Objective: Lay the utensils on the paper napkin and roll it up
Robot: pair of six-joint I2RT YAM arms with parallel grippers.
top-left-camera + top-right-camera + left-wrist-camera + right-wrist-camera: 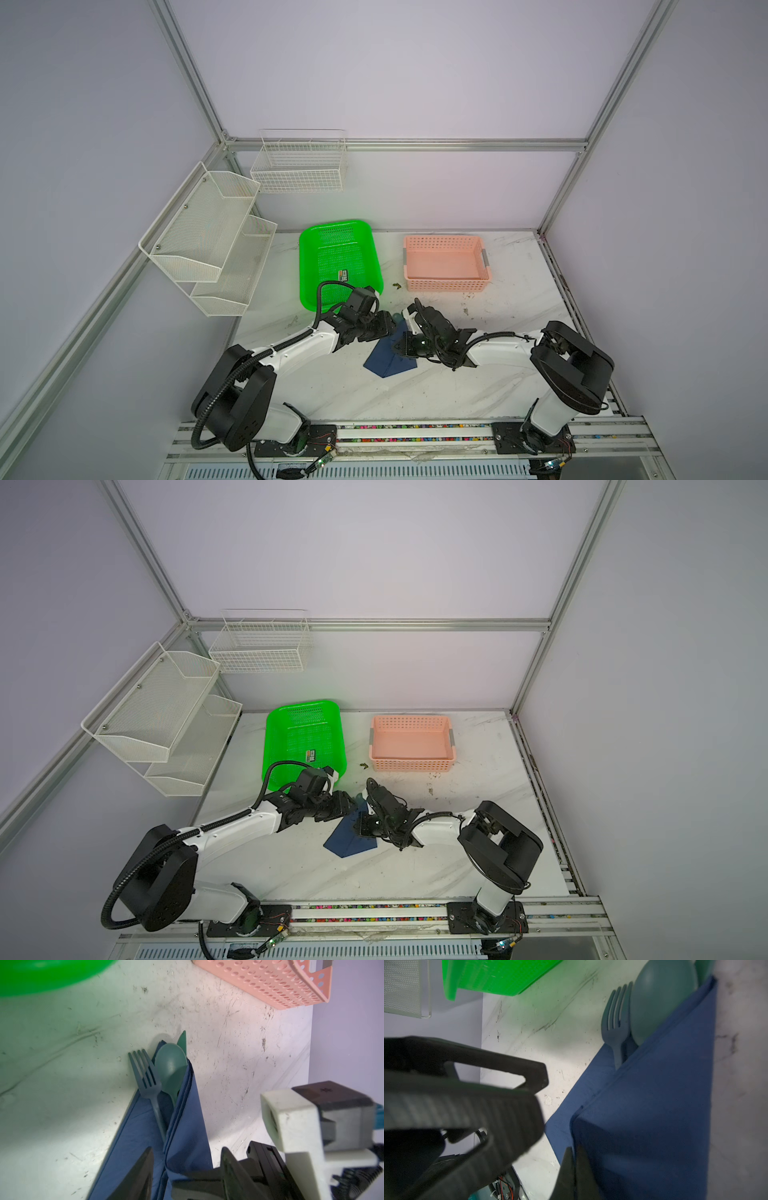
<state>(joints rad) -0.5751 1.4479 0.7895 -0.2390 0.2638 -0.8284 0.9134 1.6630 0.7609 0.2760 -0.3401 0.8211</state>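
- Fork [145,1078] and spoon [171,1066] lie side by side on the paper napkin [390,359]. Their handles are under its folded flap and their heads stick out past the end.
- You see the napkin on the table [415,395], in front of the green basket [338,226].
- Your right gripper [572,1159] is pressed together, pinching the flap's edge.
- Your left gripper [540,1095] has its fingers apart, just beside the napkin.
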